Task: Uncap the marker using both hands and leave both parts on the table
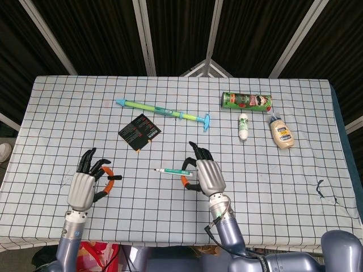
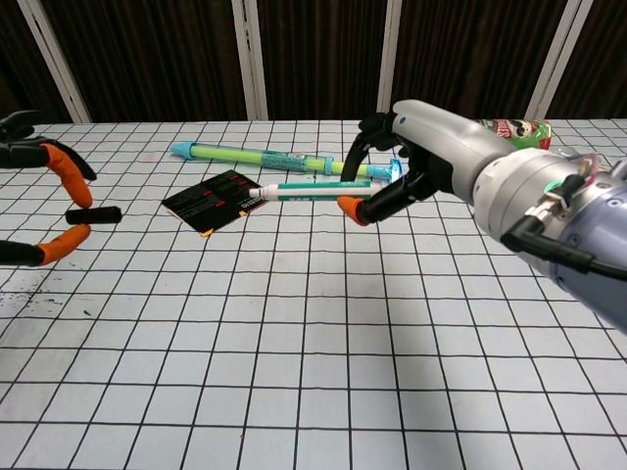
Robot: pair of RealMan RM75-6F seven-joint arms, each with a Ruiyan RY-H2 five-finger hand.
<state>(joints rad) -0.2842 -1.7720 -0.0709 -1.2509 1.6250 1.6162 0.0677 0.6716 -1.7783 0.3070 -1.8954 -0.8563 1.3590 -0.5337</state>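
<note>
The marker is in two parts, both held above the checked tablecloth. My right hand pinches the white and teal marker body at its rear end, with the bare tip pointing left. My left hand is far off to the left. It pinches the short black cap between its orange fingertips, and most of this hand is cut off in the chest view. A wide gap separates cap and marker tip.
A long blue and green toy syringe lies behind the hands, with a black packet just in front of it. At the back right are a green crisp can, a small white bottle and a squeeze bottle.
</note>
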